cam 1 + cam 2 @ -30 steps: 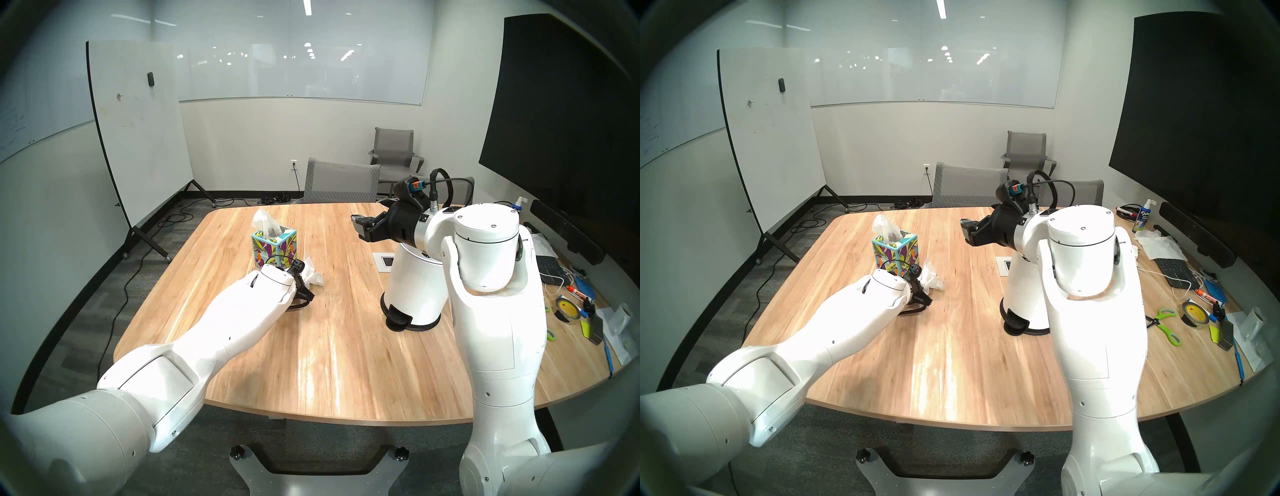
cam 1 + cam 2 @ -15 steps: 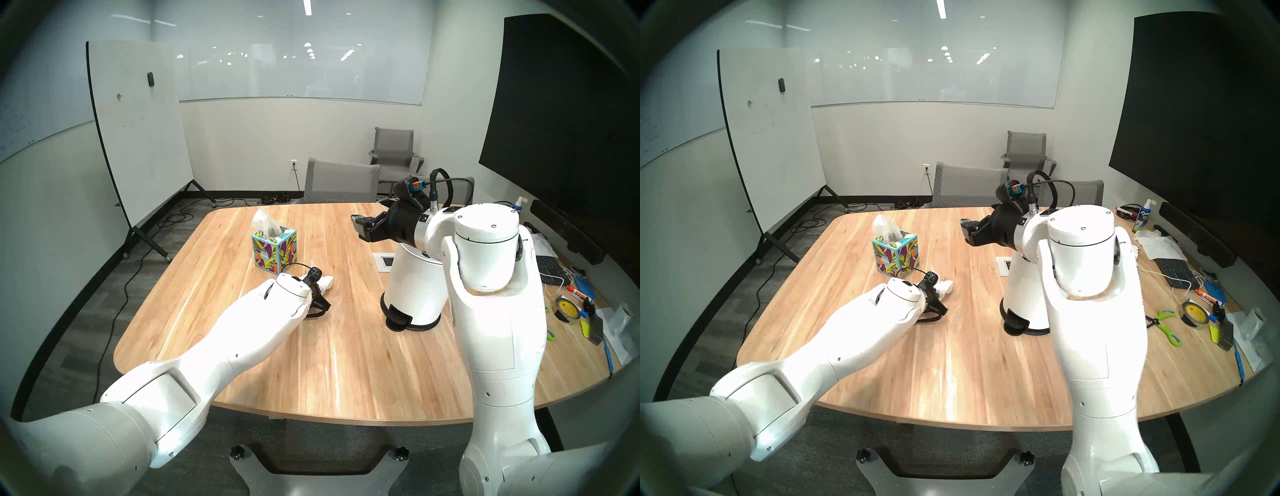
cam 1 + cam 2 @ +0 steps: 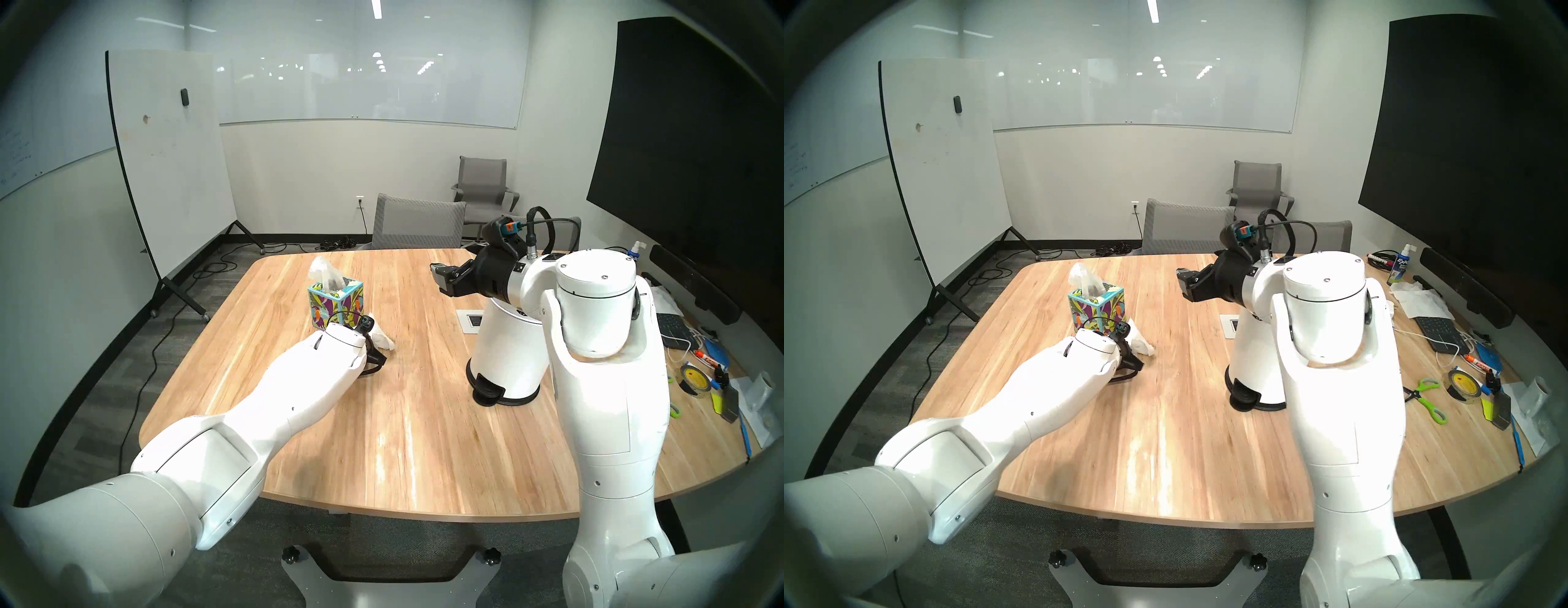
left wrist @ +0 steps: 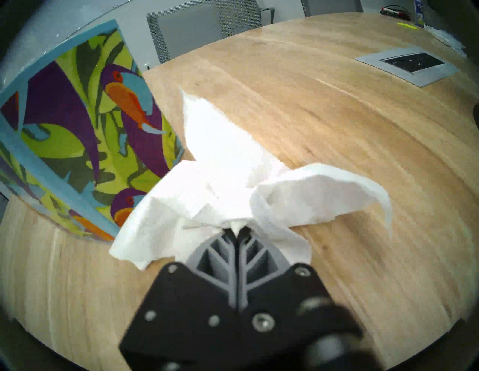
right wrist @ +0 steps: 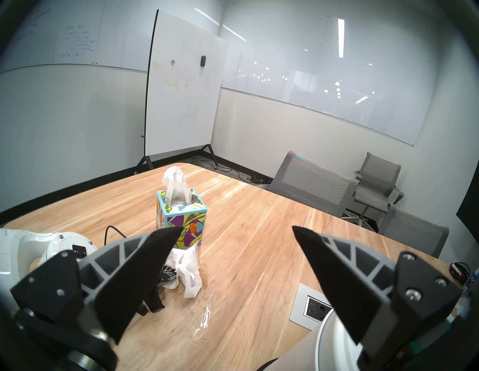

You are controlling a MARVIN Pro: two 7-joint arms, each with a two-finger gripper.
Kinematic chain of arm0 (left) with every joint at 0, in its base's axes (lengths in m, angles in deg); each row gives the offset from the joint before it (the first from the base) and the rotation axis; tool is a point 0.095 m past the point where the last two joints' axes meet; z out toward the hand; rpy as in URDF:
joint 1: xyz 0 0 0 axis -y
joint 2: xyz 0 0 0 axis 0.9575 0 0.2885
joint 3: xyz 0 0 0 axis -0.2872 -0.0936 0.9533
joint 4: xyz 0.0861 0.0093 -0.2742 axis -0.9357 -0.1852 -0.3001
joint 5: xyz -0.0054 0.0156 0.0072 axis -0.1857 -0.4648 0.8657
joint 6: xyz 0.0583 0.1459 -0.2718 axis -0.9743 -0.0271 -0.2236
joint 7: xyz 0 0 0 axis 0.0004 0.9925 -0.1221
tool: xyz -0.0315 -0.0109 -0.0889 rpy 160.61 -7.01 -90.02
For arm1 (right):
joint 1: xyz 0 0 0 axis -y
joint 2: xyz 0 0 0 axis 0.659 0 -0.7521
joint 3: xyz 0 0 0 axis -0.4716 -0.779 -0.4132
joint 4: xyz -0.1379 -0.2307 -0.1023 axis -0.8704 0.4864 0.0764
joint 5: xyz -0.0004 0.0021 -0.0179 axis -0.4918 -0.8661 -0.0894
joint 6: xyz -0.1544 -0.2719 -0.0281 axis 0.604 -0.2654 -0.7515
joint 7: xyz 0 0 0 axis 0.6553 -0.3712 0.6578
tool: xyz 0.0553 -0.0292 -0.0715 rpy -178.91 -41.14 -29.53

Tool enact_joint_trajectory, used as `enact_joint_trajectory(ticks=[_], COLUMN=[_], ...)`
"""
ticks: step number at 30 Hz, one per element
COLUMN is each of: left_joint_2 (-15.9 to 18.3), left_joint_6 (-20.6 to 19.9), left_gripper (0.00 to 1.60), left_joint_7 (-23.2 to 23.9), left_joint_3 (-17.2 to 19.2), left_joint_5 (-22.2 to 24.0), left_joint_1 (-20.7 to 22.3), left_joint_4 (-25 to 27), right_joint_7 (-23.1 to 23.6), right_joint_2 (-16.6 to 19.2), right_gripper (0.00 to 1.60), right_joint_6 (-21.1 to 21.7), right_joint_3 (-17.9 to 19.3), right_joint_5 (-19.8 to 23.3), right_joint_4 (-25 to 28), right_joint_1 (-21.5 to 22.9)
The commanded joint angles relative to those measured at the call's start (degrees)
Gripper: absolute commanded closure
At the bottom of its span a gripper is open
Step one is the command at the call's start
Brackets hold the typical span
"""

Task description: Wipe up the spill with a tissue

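Note:
My left gripper [image 4: 237, 228] is shut on a crumpled white tissue [image 4: 220, 165] and presses it on the wooden table, just right of the toucan-printed tissue box [image 4: 77, 142]. The head view shows the tissue [image 3: 384, 341] poking out past the left gripper [image 3: 375, 350], in front of the box [image 3: 337, 303]. The spill is clear. The right wrist view shows a glossy wet streak [image 5: 204, 317] on the wood near the tissue [image 5: 188, 269]. My right gripper [image 3: 441, 278] is open and empty, held in the air above the table's far right.
A white pedal bin [image 3: 505, 352] stands on the table under my right arm. A grey socket plate [image 3: 471, 321] is set into the table beside it. Tape, scissors, markers and papers [image 3: 1463, 382] lie along the right edge. Grey chairs [image 3: 418, 223] stand at the far side.
My left gripper swept the tissue to the right across the table, then back left toward the tissue box. The right arm has not moved.

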Motion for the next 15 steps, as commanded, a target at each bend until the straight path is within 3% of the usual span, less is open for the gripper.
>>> enact_joint_trajectory(ticks=[1,5,8,15], left_joint_2=[-4.64,-4.81,-6.42,-2.86], left_joint_6=[0.60,0.41,2.28,4.10], left_gripper=[1.60,1.60,1.60,1.60], left_joint_7=[1.27,0.73,-0.35,1.36], left_joint_3=[-2.04,-2.50,-1.24,0.47], left_joint_5=[-0.23,-0.40,-0.11,0.06], left_joint_1=[-0.29,-1.36,1.75,5.23], left_joint_4=[0.88,1.96,-5.46,-9.62], right_joint_7=[0.03,0.03,0.05,0.02], right_joint_2=[-0.05,-0.04,-0.02,-0.06], right_gripper=[0.00,0.00,0.00,0.00], right_joint_6=[-0.13,-0.12,-0.06,-0.14], right_joint_3=[-0.01,-0.01,-0.02,0.00], right_joint_5=[0.03,0.03,0.02,0.04], right_joint_4=[0.90,0.93,0.98,0.86], right_joint_1=[0.64,0.64,0.64,0.64])
